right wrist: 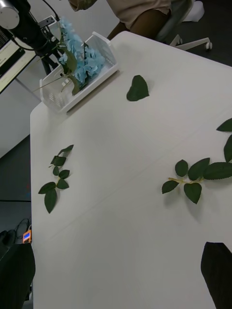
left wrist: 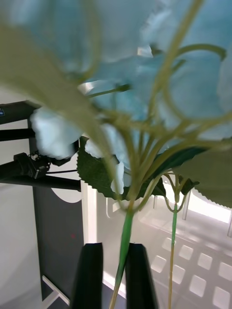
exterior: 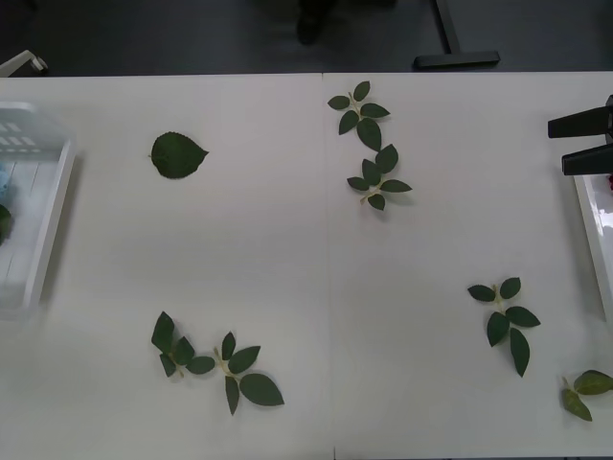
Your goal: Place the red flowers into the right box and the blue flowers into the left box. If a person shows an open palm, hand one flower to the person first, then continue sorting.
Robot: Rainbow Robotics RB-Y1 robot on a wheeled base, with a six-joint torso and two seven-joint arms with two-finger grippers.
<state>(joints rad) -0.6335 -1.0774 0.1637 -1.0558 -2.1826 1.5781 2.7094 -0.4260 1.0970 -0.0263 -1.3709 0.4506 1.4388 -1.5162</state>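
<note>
Pale blue flowers (right wrist: 82,60) are heaped in the left box (right wrist: 104,50) at the table's far left end. My left gripper (left wrist: 114,247) hangs over that box (left wrist: 193,260), its black fingers shut on a green stem of a blue flower (left wrist: 145,96), whose head hangs close before the camera. In the front view the left box (exterior: 48,220) shows a bit of blue (exterior: 4,178). My right gripper (exterior: 582,142) stands open and holds nothing, over the far end of the right box (exterior: 594,230). A sliver of red (exterior: 609,182) shows at that box's edge.
Loose green leaf sprigs lie scattered on the white table: a single leaf (exterior: 176,154), a sprig at the back centre (exterior: 369,144), one at the front left (exterior: 215,362), one at the right (exterior: 506,316) and one at the front right corner (exterior: 584,393).
</note>
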